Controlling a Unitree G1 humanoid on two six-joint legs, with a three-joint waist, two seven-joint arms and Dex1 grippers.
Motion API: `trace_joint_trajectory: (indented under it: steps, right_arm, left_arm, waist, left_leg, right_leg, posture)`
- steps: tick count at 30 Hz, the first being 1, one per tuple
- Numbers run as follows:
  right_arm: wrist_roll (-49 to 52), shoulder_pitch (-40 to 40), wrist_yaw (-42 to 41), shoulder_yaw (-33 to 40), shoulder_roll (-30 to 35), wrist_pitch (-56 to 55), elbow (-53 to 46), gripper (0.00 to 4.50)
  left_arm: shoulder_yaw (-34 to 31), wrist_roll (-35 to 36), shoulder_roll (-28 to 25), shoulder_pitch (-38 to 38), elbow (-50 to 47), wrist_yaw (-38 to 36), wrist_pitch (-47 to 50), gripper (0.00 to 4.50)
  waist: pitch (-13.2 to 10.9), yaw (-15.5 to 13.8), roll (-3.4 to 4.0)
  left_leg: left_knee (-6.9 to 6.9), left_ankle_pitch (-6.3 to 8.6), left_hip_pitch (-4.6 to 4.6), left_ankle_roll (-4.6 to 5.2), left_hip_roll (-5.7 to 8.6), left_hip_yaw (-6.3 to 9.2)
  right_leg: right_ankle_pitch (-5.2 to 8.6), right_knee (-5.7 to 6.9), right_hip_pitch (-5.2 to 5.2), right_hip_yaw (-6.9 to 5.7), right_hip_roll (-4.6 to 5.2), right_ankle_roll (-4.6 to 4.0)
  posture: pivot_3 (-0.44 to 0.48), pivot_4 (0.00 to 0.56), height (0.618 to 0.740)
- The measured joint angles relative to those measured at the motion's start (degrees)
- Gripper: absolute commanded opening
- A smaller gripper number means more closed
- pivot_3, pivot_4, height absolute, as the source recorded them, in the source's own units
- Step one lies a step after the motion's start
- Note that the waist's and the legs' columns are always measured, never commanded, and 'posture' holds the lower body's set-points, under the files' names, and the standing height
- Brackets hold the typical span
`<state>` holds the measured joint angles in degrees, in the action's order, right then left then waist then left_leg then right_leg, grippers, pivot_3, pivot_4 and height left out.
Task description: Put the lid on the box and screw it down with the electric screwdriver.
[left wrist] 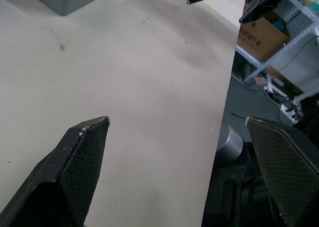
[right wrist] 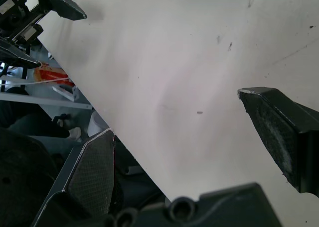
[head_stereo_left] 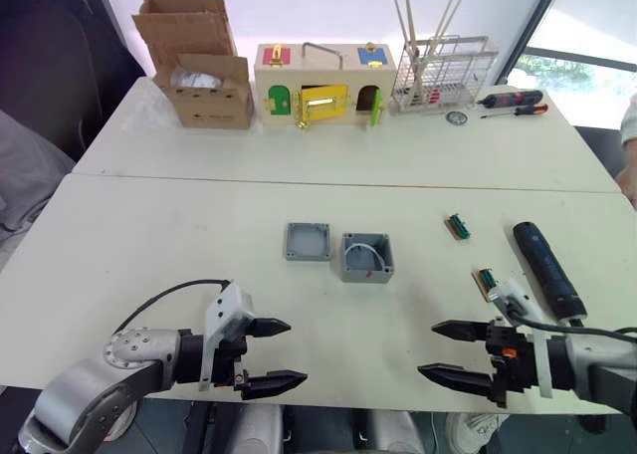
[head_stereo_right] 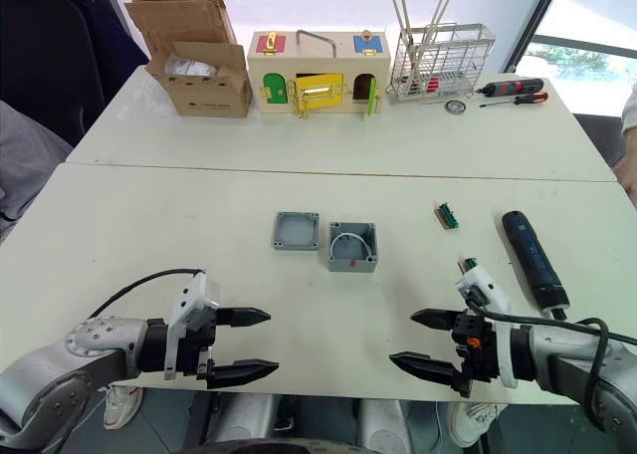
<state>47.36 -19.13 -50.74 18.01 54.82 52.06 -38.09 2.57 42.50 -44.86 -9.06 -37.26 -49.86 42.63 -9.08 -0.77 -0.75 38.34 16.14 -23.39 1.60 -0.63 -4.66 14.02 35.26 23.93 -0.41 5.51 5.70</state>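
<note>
Both end effectors, left (head_stereo_left: 278, 355) and right (head_stereo_left: 444, 350), are being held wide open and empty at the tabletop's (head_stereo_left: 179, 235) near edge, the lid (head_stereo_left: 308, 241) lying beside the open box (head_stereo_left: 367, 257), the electric screwdriver (head_stereo_left: 548, 271) partly hidden behind the right arm.

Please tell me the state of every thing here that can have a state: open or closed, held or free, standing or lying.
box: open, no lid on.
lid: lying beside the box, free.
electric screwdriver: lying, not held.
left gripper: open, empty.
right gripper: open, empty.
wooden box: yellow door open.
cardboard box: flaps open.
</note>
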Motion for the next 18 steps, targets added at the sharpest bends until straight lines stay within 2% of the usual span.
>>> trace_joint_trajectory:
  steps: [11,18]
  right_arm:
    - [0.05,2.92,0.89,-0.93,-0.8,-0.01,0.33,4.49]
    - [-1.2,5.68,0.89,-3.93,-2.4,-1.87,2.62,4.49]
  left_arm:
    - [-1.28,1.91,0.04,0.56,-0.04,1.38,1.29,4.5]
    - [-1.98,1.98,0.03,0.79,-0.08,2.87,1.64,4.5]
  waist:
    - [0.0,-0.01,0.0]
    - [0.0,0.06,0.0]
  left_leg:
    - [0.0,0.0,0.0,0.0,0.0,0.0]
    - [0.0,0.0,0.0,0.0,0.0,0.0]
  right_leg:
    - [0.0,0.0,0.0,0.0,0.0,0.0]
    - [0.0,0.01,0.0,0.0,-0.01,0.0]
  posture:
    - [0.0,0.15,0.729]
    - [0.0,0.15,0.729]
